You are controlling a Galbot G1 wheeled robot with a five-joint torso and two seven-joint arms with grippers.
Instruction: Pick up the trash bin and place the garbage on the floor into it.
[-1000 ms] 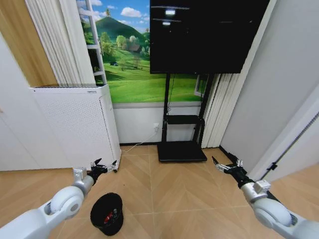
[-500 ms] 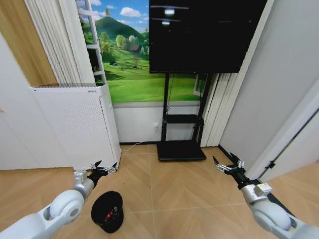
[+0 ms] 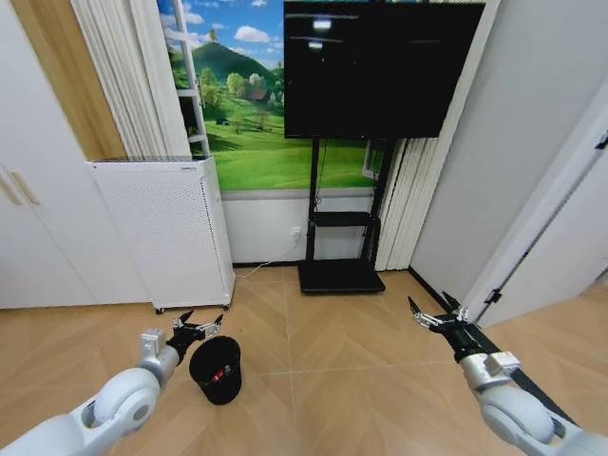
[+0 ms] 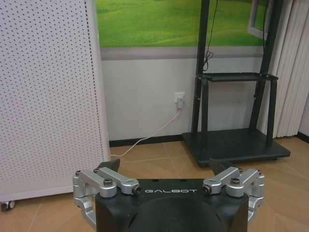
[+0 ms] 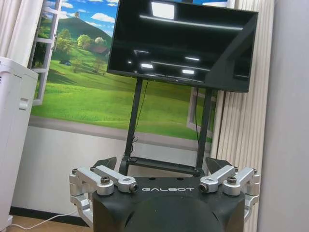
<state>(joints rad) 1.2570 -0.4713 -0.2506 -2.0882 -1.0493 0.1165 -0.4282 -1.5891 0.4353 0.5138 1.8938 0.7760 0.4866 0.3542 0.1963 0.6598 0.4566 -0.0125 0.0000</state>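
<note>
The trash bin, small, black and bag-lined, stands upright on the parquet floor. A red bit of garbage shows inside it. My left gripper hovers open just above and slightly left of the bin's rim, holding nothing. In the left wrist view the left gripper has its jaws spread wide, facing the wall. My right gripper is open in the air over the floor at the right, far from the bin. In the right wrist view the right gripper points at the TV.
A white perforated air purifier on wheels stands behind the bin, with a cord running to a wall socket. A TV on a black stand with a flat base is ahead. White cabinet doors lie left, a wall and door frame right.
The whole picture has shifted, so the camera has moved back and more of the room shows. The bin now sits higher in view, right beside the left gripper. Both grippers stay open.
</note>
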